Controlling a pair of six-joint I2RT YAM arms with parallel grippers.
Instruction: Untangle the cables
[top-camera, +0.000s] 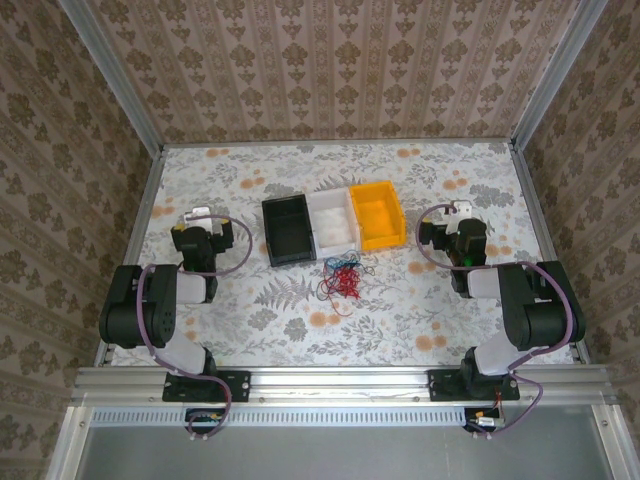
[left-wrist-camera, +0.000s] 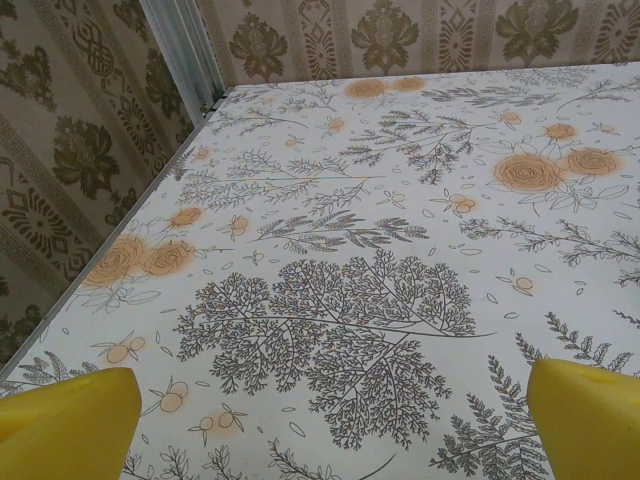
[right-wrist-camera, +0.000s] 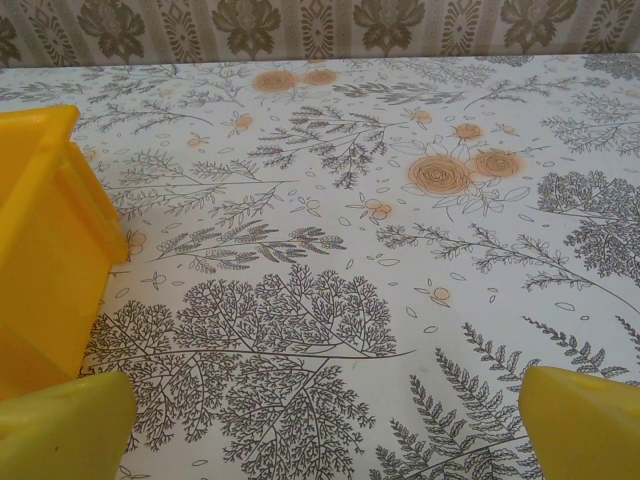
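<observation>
Both arms sit folded at their own sides of the table (top-camera: 400, 310) with nothing in hand. The left gripper (left-wrist-camera: 320, 425) has its yellow fingers spread wide over bare flowered cloth. The right gripper (right-wrist-camera: 320, 425) is spread just as wide, with a corner of the yellow bin (right-wrist-camera: 45, 230) at the left of its wrist view.

The cables (top-camera: 341, 279) are a small red-and-blue heap in the middle of the table, just in front of the white bin (top-camera: 333, 222), between the two arms and well apart from both. From above they read as one knotted clump with no strand laid out alone, though they're too fine to follow wire by wire. The black bin (top-camera: 288, 232) and its two neighbours look empty. By my reckoning the untangling hasn't begun — reaching, pinching and teasing apart are all ahead.
</observation>
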